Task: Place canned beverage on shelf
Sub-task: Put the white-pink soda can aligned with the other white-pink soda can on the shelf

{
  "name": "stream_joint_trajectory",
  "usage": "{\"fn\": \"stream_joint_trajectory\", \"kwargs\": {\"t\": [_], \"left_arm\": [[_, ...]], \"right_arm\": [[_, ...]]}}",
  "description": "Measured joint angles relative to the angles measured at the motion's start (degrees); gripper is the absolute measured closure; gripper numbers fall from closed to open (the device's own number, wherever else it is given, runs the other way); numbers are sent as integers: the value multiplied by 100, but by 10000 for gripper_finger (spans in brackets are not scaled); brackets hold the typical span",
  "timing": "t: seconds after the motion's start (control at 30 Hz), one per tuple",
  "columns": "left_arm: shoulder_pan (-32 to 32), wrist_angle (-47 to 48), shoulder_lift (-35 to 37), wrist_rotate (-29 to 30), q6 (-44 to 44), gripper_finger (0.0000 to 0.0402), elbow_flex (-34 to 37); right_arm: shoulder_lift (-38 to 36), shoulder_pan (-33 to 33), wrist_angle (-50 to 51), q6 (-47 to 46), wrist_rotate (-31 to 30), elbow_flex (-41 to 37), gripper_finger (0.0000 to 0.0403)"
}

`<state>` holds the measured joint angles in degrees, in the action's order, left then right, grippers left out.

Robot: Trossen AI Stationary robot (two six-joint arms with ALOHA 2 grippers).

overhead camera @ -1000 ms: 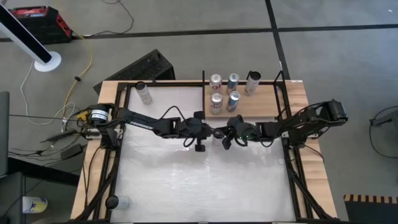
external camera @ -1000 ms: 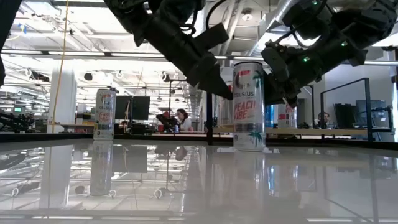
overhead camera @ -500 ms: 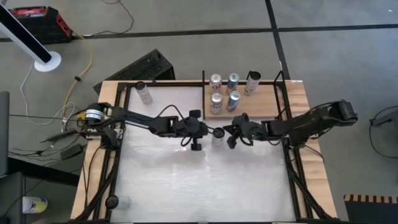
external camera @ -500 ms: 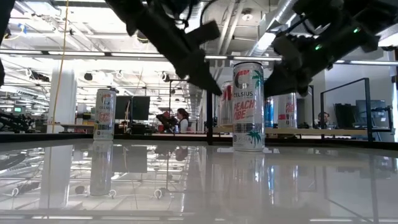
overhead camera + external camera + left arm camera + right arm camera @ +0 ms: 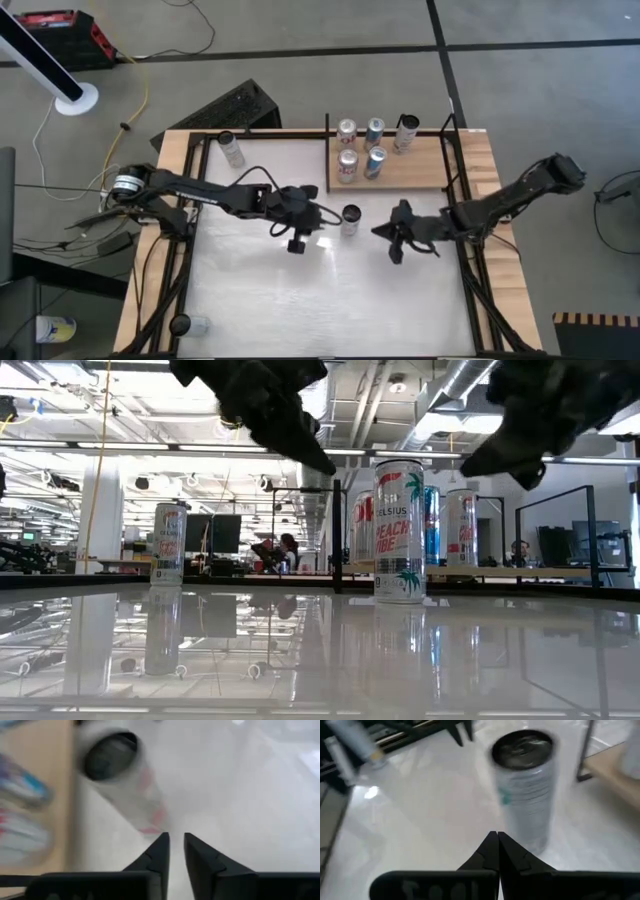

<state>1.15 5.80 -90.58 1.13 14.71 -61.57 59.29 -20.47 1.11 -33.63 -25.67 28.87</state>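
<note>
A white Celsius can (image 5: 350, 218) stands upright on its base on the white tabletop, just in front of the shelf; it also shows in the low view (image 5: 399, 530). The shelf (image 5: 415, 170) is a light-brown board at the far right and carries several upright cans. My left gripper (image 5: 322, 213) hovers left of the can, its fingers almost together (image 5: 176, 839), and is empty. My right gripper (image 5: 379, 232) hovers right of the can and a little nearer, shut (image 5: 497, 836) and empty. Both wrist views show the can (image 5: 122, 785) (image 5: 522, 785) ahead of the fingers.
Another can (image 5: 232, 150) stands at the table's far left and shows in the low view (image 5: 169, 543). Black rails (image 5: 452, 160) rise at the shelf's ends. The white tabletop (image 5: 300, 290) stretches toward the near edge.
Both grippers have drawn away from the can they flanked a second ago. The left one has gone toward the table's left edge. The right one has gone toward the right and near edges. The can has stayed upright where it was.
</note>
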Motion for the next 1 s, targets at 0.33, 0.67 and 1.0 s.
{"fn": "stream_joint_trajectory", "kwargs": {"t": [0.33,0.67,1.0], "left_arm": [[-1,-1231,-134,-319,1,213,388],[-78,-2420,-134,-120,69,72,405],[-489,-3345,-962,-848,-456,29,191]], "right_arm": [[2,-710,106,-150,-599,0,384],[2,-745,194,-179,-681,0,384],[4,-741,258,-41,-748,-3,384]]}}
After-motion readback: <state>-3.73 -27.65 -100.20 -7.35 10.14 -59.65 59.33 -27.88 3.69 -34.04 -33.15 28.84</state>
